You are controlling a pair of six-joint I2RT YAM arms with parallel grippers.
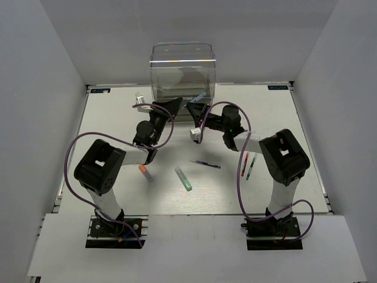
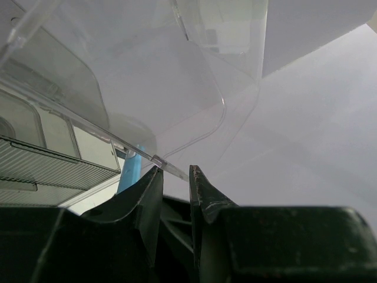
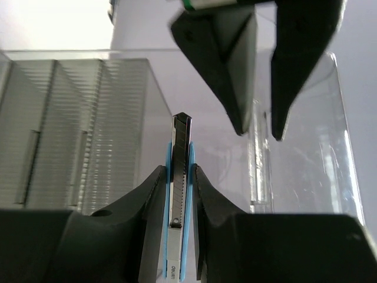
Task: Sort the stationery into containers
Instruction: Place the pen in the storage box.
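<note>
Clamping the light, stiff, probably slick cutter (image 3: pixel 179 147) by its narrow edges, the right pincer (image 3: pixel 178 170) faces the drawer (image 2: pixel 177 88), its lip by the part-open left pincer (image 2: pixel 175 170).

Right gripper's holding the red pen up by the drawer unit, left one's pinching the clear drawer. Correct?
Wrong item. The right wrist view shows the right gripper shut on the light blue cutter; the red pen lies on the table. The left gripper is part open at the clear drawer's edge, not pinching it.

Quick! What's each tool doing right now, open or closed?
Left tool: part open, at the clear drawer edge.
Right tool: closed, holding the light blue cutter.
</note>
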